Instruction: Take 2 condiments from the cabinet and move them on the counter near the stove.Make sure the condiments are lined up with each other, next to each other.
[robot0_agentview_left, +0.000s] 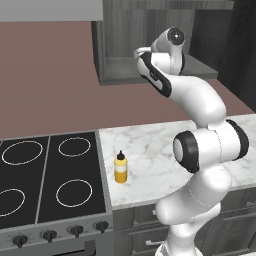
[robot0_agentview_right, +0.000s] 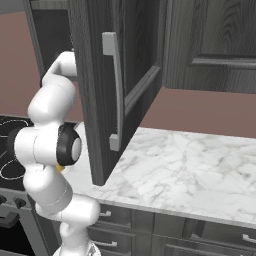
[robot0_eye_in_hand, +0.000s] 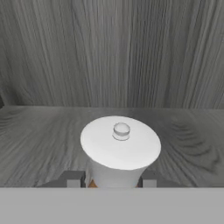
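The yellow bottle stands upright on the worktop, near its left edge, just beside the stove and toward the front. The arm reaches up into the open cabinet, whose door hangs swung out over the worktop.

In the hand view, the shaker stands on the cabinet shelf, its white top with a small round knob facing the camera and a sliver of brown showing at its base. The gripper has one fingertip on each side of the shaker, close against it; whether the fingers actually press on it, I cannot tell.
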